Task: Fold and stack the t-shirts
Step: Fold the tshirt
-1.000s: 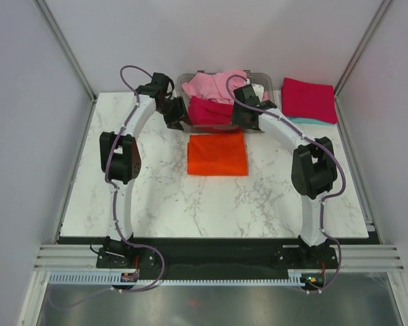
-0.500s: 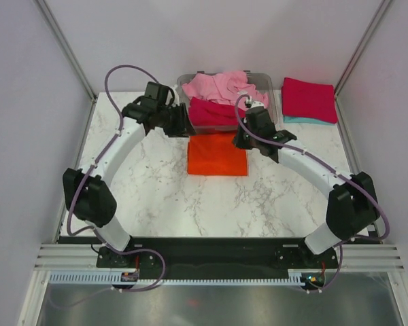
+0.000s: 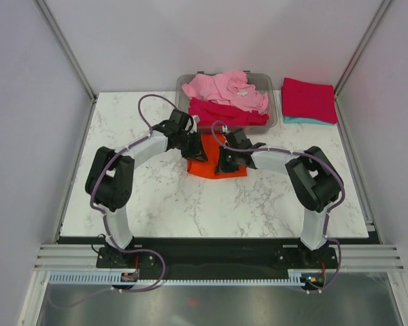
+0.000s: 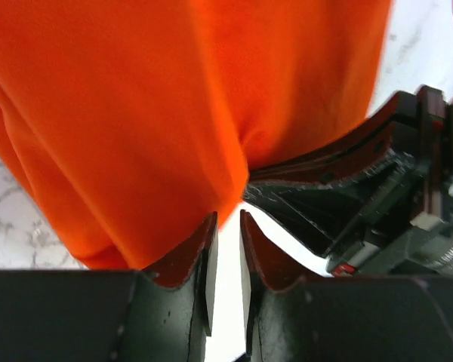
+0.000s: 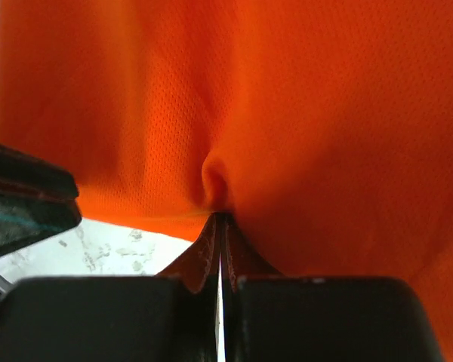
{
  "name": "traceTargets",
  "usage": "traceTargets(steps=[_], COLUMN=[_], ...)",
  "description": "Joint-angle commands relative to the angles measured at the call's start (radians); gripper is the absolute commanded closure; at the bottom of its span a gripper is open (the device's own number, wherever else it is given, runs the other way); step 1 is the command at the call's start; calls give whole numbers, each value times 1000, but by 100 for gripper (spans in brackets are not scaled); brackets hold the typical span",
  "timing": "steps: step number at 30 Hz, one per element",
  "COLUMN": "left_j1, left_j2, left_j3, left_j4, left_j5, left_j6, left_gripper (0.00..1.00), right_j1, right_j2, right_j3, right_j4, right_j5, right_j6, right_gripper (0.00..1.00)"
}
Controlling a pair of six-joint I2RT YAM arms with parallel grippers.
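The orange t-shirt [image 3: 200,170] sits mid-worktop, a bit toward the back, folded but bunched up where the two claws meet over it. Its near edge runs left to right, but honestly I can't call a long axis with both arms covering most of it. The right claw [image 5: 219,219] is clenched tight on a little pucker of the orange fabric. The left claw [image 4: 226,219] has its jaws only a sliver apart right at the cloth's edge, and I can't tell if it's actually got any. Straight behind the shirt is a grey see-through bin [image 3: 276,102] holding a crumpled pink t-shirt [image 3: 221,87] on top of a crimson t-shirt [image 3: 228,112]. Off in the back right corner of the marble worktop [image 3: 156,197], well apart, there's a folded crimson shirt [image 3: 309,98] stacked on a teal shirt [image 3: 296,120].
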Motion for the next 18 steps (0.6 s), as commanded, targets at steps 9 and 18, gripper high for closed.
traceTargets(steps=[9, 18], left_j1=[37, 33], left_j2=[166, -12], left_j3=[-118, 99], left_j4=[93, -137], left_j5=[-224, -375], left_j6=[44, 131], left_gripper=[79, 59], right_j1=[-66, -71], right_j2=[30, -118], right_j3=[-98, -9], right_j4=[99, -4], right_j5=[-130, -205], right_j6=[-63, -96], right_gripper=[97, 39])
